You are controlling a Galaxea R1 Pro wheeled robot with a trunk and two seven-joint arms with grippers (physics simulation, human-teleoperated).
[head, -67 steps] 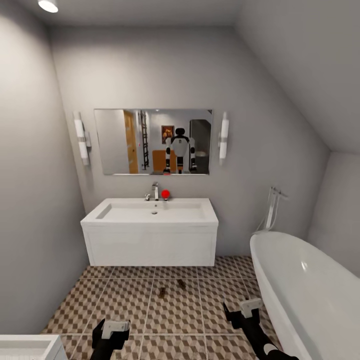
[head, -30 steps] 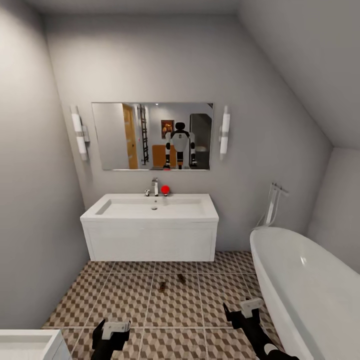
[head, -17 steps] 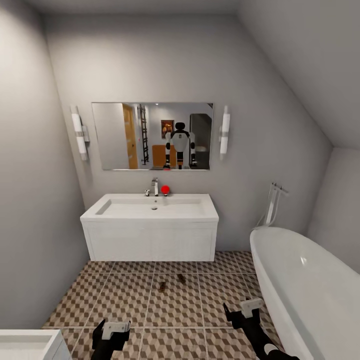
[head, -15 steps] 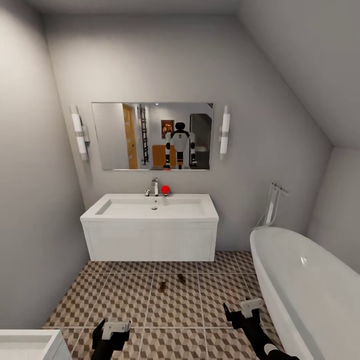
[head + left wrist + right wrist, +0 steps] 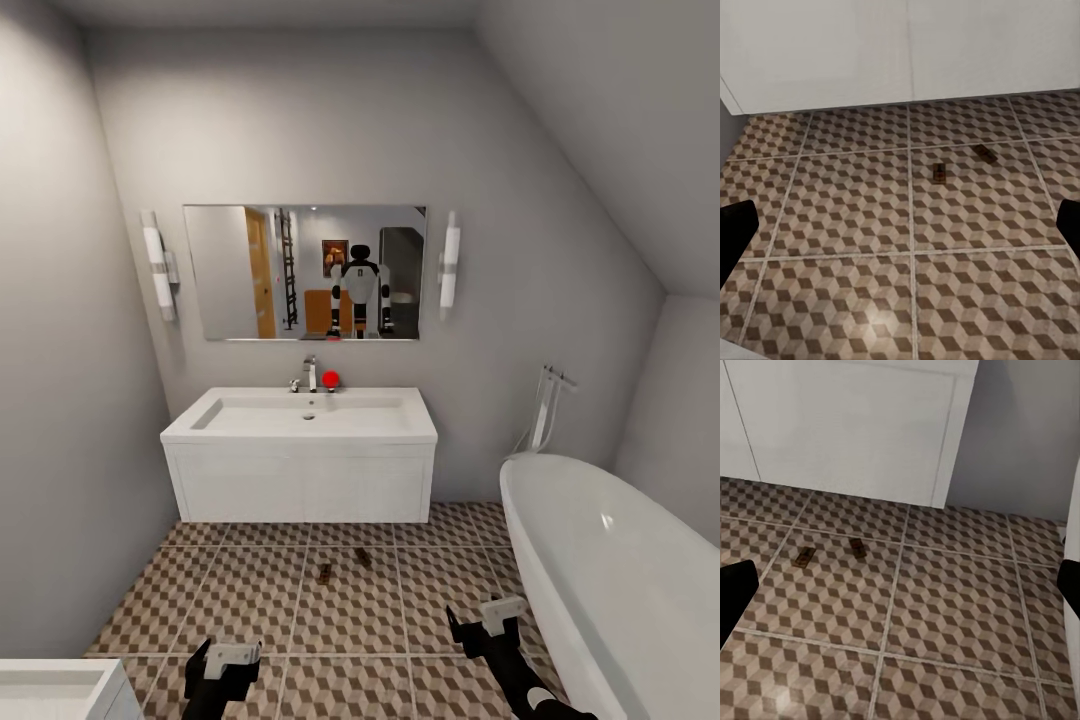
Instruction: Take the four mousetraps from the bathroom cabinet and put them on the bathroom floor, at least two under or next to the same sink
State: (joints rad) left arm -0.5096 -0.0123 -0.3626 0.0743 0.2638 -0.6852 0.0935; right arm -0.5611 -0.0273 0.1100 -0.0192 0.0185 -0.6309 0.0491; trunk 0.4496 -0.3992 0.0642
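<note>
Nothing had shifted lately; two light, stiff mousetraps (image 5: 325,572) lay mid-floor (image 5: 250,600), best pinched by their long edges, while both grippers (image 5: 222,668) (image 5: 490,622) were spread empty.

Head camera tilted down slightly — sink (image 5: 300,425) now sits higher.

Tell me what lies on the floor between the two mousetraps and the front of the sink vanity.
Nothing: bare patterned floor tiles separate the two mousetraps from the white sink vanity, shown in the left wrist view.
</note>
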